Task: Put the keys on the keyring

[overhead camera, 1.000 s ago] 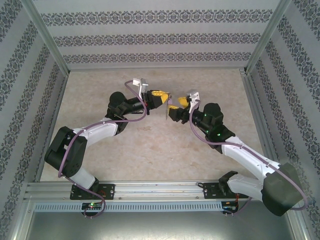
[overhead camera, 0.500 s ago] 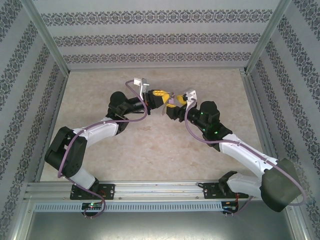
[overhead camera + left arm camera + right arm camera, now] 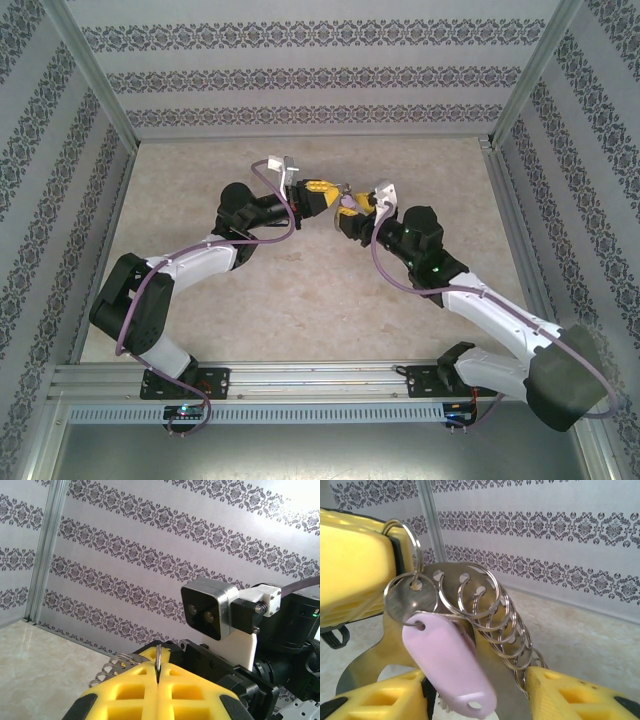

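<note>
Grey keyring (image 3: 451, 587) is clamped edge-on in left pincer (image 3: 157, 667), shut tight. Lilac key (image 3: 447, 665) is hung from one ring. Either side of it, right pincer (image 3: 475, 680) is held apart.

L fingers (image 3: 125, 695) pinch keyring (image 3: 158, 661) edge; small rings (image 3: 112, 667) at left; R-arm cam (image 3: 207, 607) close ahead.

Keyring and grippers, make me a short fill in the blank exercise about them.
The left gripper is ___ on the thin edge of the keyring. The key hangs ___ the jaws of the right gripper. Both grippers have ___ fingers.
Missing: shut, between, yellow.
</note>
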`<action>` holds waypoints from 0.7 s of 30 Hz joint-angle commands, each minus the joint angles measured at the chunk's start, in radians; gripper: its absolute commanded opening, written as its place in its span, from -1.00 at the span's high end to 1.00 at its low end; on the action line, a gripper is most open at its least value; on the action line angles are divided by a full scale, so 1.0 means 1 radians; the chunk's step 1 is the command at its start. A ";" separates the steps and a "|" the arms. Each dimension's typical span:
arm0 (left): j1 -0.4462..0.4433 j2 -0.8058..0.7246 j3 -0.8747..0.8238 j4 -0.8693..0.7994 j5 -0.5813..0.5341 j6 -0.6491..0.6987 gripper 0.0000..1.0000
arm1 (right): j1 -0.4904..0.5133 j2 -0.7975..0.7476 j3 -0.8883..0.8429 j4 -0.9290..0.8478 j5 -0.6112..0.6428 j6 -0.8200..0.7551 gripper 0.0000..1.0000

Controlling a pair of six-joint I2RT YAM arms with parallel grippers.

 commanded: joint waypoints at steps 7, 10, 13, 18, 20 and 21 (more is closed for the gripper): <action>-0.018 -0.028 0.032 -0.003 0.005 0.041 1.00 | 0.006 -0.049 -0.023 -0.058 -0.112 -0.012 -0.08; -0.017 -0.032 0.030 -0.008 0.007 0.047 1.00 | -0.004 -0.081 -0.031 -0.073 -0.129 0.001 -0.13; -0.017 -0.033 0.029 -0.009 0.006 0.047 1.00 | -0.039 -0.116 -0.032 -0.081 -0.181 0.036 -0.14; -0.017 -0.032 0.023 -0.009 0.004 0.048 1.00 | -0.131 -0.147 -0.017 -0.033 -0.267 0.150 -0.13; -0.018 -0.029 0.020 -0.006 0.005 0.047 1.00 | -0.158 -0.134 0.010 -0.018 -0.292 0.204 -0.13; -0.017 -0.029 0.020 -0.006 0.005 0.046 1.00 | -0.168 -0.124 0.023 -0.008 -0.311 0.223 -0.12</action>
